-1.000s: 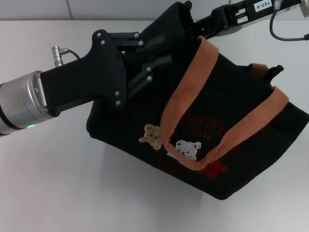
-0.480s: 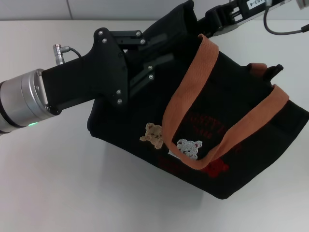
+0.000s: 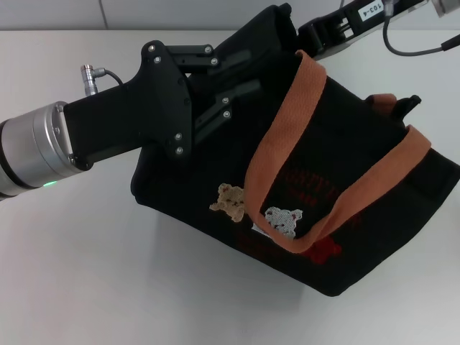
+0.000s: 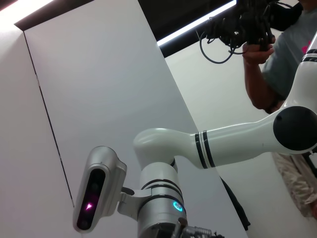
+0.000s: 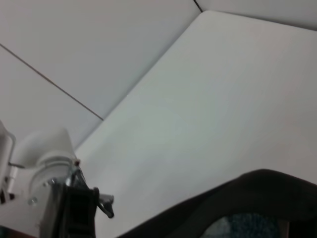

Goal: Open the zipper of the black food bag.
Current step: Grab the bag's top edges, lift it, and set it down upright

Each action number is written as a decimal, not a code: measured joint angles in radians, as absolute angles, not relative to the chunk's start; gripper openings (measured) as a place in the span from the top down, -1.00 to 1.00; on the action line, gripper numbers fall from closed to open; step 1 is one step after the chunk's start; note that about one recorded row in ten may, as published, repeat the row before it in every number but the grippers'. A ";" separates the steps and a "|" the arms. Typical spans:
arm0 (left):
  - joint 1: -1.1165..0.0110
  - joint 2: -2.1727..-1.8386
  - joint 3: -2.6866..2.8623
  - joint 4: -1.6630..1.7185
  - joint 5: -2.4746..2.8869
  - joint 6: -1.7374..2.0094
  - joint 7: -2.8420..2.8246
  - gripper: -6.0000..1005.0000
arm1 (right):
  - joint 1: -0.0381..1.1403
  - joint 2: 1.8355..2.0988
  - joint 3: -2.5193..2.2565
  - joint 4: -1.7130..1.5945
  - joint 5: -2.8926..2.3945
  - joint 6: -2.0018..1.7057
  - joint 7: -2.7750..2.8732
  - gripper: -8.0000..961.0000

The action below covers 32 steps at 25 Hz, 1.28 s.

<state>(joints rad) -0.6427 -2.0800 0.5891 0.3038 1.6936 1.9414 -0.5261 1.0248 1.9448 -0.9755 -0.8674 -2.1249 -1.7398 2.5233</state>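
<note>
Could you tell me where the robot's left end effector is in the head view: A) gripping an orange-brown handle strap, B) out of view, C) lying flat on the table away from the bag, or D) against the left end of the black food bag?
D: the left end effector sits against the left end of the black food bag, clear of the orange-brown handle strap.

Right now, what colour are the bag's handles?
Orange-brown, on the handles of the black bag; clearest in the head view.

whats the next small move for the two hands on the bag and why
Probably the left hand keeps bracing the black food bag at its left end, while the right hand draws along the top rim. The zipper itself isn't discernible in any view.
</note>
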 joint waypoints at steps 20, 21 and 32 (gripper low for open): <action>-0.636 -2.080 0.589 0.305 1.693 1.942 -0.517 0.58 | 0.837 1.974 -1.005 -1.123 -2.048 -1.769 2.405 0.99; -0.635 -2.080 0.589 0.305 1.693 1.942 -0.514 0.58 | 0.837 1.974 -1.005 -1.123 -2.048 -1.769 2.405 0.99; -0.637 -2.080 0.589 0.304 1.690 1.940 -0.512 0.58 | 0.680 1.976 -0.828 -1.148 -1.928 -1.866 2.283 0.99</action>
